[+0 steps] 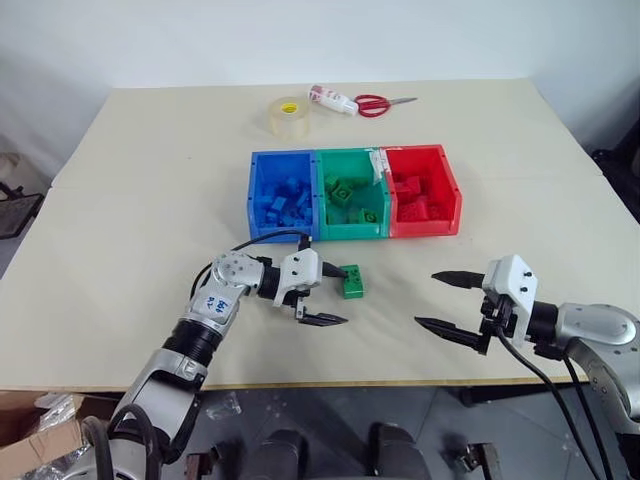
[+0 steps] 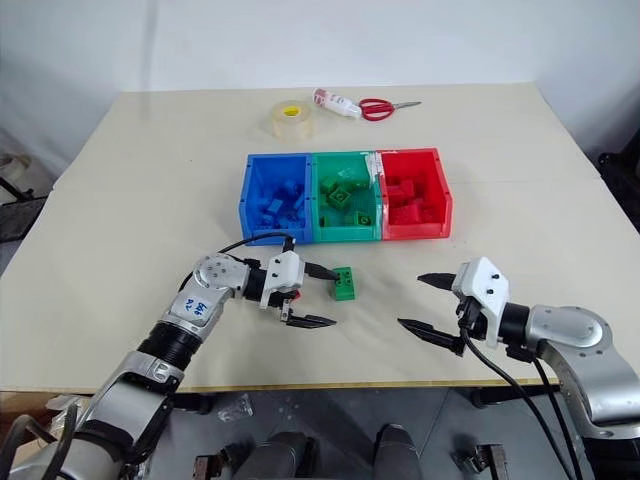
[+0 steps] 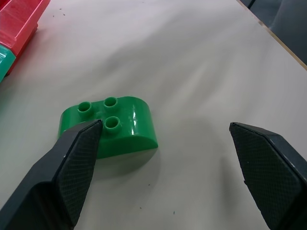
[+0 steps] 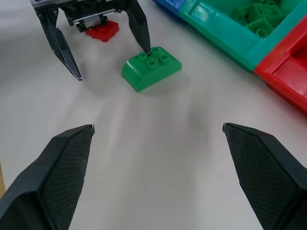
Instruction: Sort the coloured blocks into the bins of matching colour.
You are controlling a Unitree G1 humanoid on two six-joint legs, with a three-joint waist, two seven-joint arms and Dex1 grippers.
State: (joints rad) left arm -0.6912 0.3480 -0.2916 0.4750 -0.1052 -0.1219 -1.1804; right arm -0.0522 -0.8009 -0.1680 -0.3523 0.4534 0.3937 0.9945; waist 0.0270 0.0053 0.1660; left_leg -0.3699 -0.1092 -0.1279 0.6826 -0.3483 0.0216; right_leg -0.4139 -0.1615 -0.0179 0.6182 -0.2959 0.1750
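The blue bin (image 1: 262, 198), green bin (image 1: 350, 229) and red bin (image 1: 450, 190) stand joined in a row at the table's middle, each holding blocks of its own colour. In front of the green bin a green block (image 1: 352, 281) lies on the table. My left gripper (image 1: 330, 295) is open just left of it and points right. One fingertip (image 4: 146, 48) is at the block's studded top (image 4: 151, 67); touching or not, I cannot tell. A red block (image 4: 102, 29) lies under the left gripper's body. My right gripper (image 1: 447, 303) is open and empty, right of the green block.
A roll of clear tape (image 1: 288, 116), a white tube (image 1: 332, 98) and red-handled scissors (image 1: 375, 104) lie at the table's far side. The table's front edge (image 1: 400, 380) runs close below both grippers.
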